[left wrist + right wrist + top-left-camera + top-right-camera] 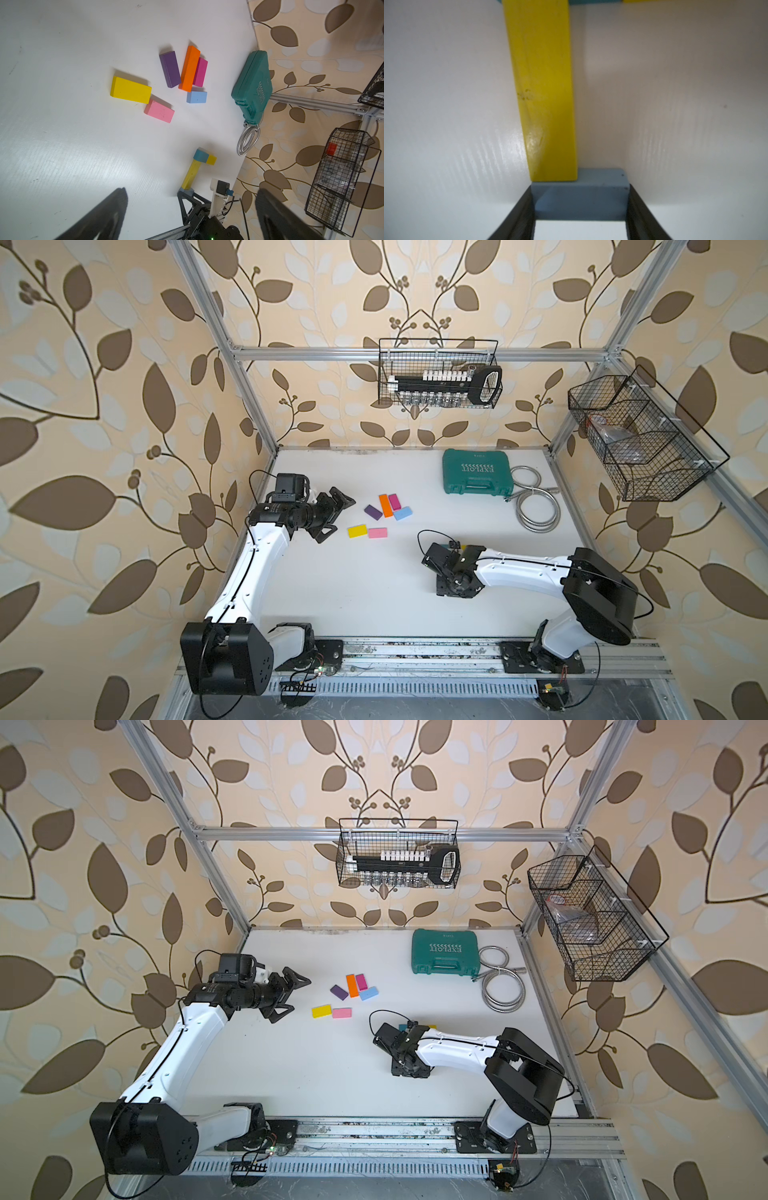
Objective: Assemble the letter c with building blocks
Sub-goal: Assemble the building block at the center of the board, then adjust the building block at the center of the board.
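Observation:
My right gripper (580, 199) is shut on a grey-blue block (579, 197) that lies flat on the table against the end of a long yellow bar (544, 93). At the bar's other end sit a teal block (200, 155) and a small yellow block (211, 160). In both top views the right arm hides most of this group. Loose blocks lie further back: purple (373, 512), orange (385, 505), magenta (394, 501), light blue (402, 513), yellow (358, 531) and pink (377, 533). My left gripper (341, 516) hangs open and empty just left of them.
A green tool case (476, 472) lies at the back right with a coiled metal hose (536, 506) beside it. Wire baskets hang on the back wall (440, 377) and the right wall (640, 439). The table (353, 593) is white.

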Robot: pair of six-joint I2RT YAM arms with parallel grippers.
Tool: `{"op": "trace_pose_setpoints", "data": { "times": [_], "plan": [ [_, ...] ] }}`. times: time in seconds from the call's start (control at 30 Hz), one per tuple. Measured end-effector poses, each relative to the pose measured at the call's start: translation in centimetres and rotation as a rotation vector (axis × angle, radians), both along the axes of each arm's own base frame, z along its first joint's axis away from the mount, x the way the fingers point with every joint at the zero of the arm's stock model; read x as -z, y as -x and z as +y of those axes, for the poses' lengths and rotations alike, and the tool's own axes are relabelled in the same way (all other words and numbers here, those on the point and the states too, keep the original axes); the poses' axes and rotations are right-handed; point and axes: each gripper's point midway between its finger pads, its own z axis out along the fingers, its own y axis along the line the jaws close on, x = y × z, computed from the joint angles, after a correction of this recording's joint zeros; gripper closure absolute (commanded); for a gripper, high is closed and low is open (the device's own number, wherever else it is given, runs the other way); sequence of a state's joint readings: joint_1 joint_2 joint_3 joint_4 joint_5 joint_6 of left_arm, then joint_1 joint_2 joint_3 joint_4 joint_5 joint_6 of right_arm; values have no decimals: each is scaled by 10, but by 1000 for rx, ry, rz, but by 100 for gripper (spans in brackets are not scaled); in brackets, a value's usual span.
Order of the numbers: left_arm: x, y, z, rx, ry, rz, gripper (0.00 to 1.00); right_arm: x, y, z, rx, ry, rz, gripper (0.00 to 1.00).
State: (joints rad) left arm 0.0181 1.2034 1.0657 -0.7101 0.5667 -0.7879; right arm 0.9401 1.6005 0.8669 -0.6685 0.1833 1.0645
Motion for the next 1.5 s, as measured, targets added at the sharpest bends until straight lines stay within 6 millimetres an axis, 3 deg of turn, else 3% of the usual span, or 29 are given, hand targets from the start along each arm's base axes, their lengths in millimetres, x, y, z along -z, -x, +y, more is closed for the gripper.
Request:
{"op": "trace_pose_setpoints", "data": {
  "times": [0.27,0.6,0.83,1.07,1.3,1.5],
  "plan": [
    [0,0,0,0,0,0,1,0,0,0,-5,1,-1,39],
    [0,0,0,0,0,-1,1,-5,-1,-5,-22,17,-10,16],
    [0,-1,0,0,0,-3,1,-31,-4,2,-42,-50,-53,14],
    [-1,-1,0,0,0,-4,1,-59,-20,21,-80,-117,-109,13],
    [-1,-1,0,0,0,-4,1,-59,-40,17,-45,-169,-108,12],
    [-1,-1,0,0,1,-4,1,-48,-53,18,-46,-197,-84,12]
  ]
}}
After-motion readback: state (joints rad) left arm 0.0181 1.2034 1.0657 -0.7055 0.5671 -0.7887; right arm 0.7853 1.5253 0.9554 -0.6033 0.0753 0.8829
